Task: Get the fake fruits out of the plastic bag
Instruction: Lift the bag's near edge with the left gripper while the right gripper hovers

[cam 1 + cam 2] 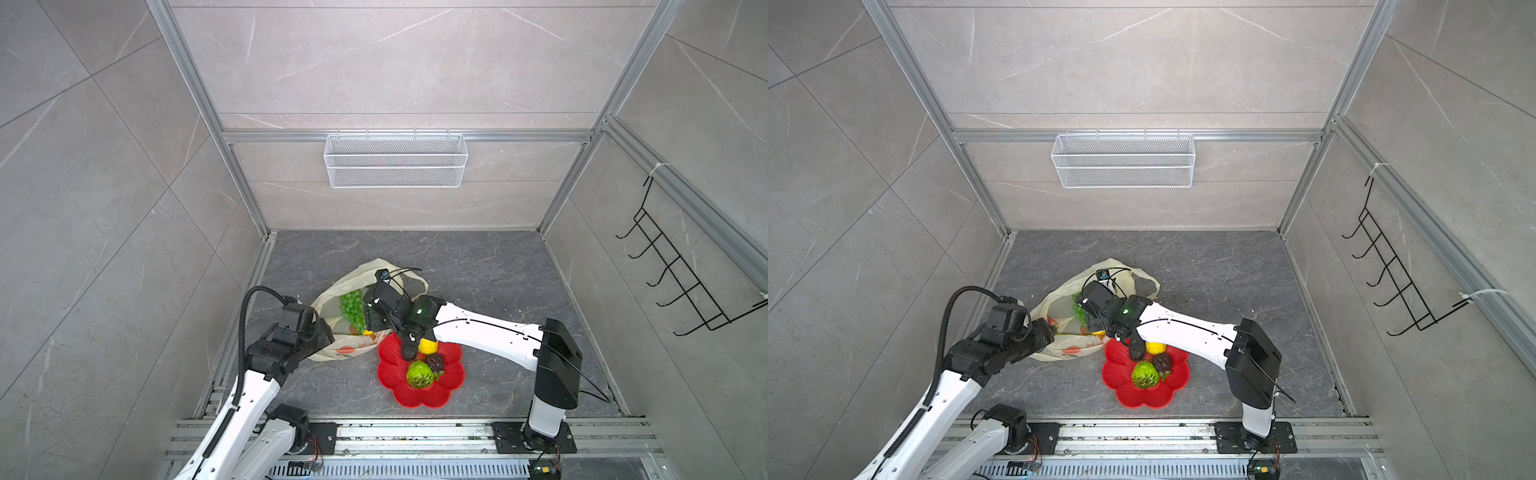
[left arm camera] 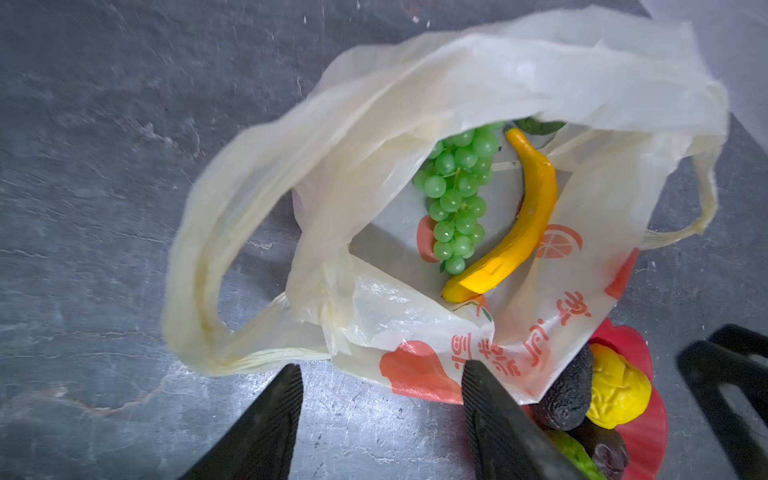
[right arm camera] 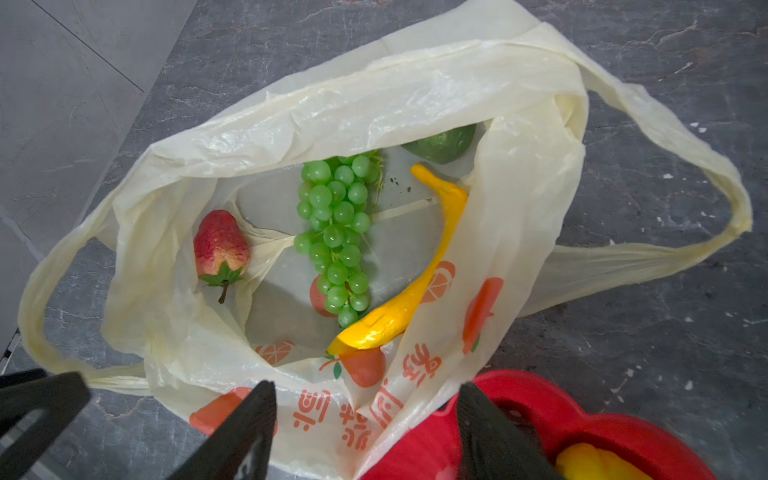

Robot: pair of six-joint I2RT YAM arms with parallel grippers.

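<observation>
The left hand (image 2: 380, 368) hangs spread and empty over the tabletop (image 2: 104, 166), one finger (image 2: 490, 407) perhaps brushing the plastic bag (image 2: 478, 83); the right hand (image 3: 365, 386) is likewise spread, holding nothing, above the bag's printed edge; inside the open bag lie the grape bunch (image 3: 336, 237), banana (image 3: 415, 282), strawberry (image 3: 220, 245) and green avocado (image 3: 440, 143); the red plate (image 3: 582, 415) just beside the bag holds the lemon (image 2: 619, 390) and dark avocado (image 2: 569, 395).

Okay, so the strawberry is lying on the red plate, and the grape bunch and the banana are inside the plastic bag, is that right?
Not quite. The strawberry is not on the red plate; it lies inside the plastic bag as well, with the grape bunch and the banana. The right wrist view, looking into the bag's open mouth, shows all three.
</observation>
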